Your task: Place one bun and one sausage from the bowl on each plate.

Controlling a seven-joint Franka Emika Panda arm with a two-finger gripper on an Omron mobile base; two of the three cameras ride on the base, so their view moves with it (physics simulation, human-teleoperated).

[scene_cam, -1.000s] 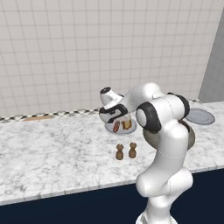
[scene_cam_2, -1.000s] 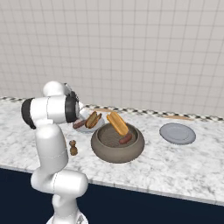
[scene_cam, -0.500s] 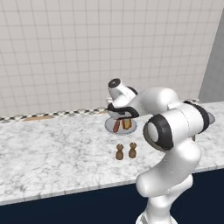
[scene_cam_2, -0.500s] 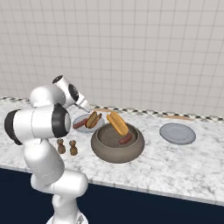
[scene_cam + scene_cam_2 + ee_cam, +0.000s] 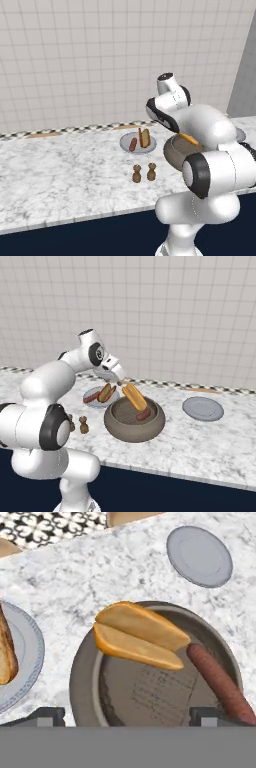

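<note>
I read the arm as having swung from above the near plate [image 5: 89, 400] to above the bowl [image 5: 134, 426] since half a second ago; the gripper [image 5: 118, 377] now hangs over the bowl's left rim, touching nothing. In the hand view its two tips sit wide apart at the bottom edge, with nothing between them. The near plate carries one bun [image 5: 105, 392] and one sausage [image 5: 91, 397], lying side by side; both were there in the earlier frames. The bowl holds a second bun [image 5: 136, 641], propped on its rim and tilted, and a second sausage [image 5: 220, 683] lying against the inner wall, touching the end of the bun. The far plate [image 5: 202, 408] sits bare on the bench [image 5: 210, 443], well apart from the bowl, on the side away from the near plate. Two small brown shakers [image 5: 144, 173] stand upright in front of the near plate, just beside each other. In the left base view the arm's own links cover most of the bowl.
</note>
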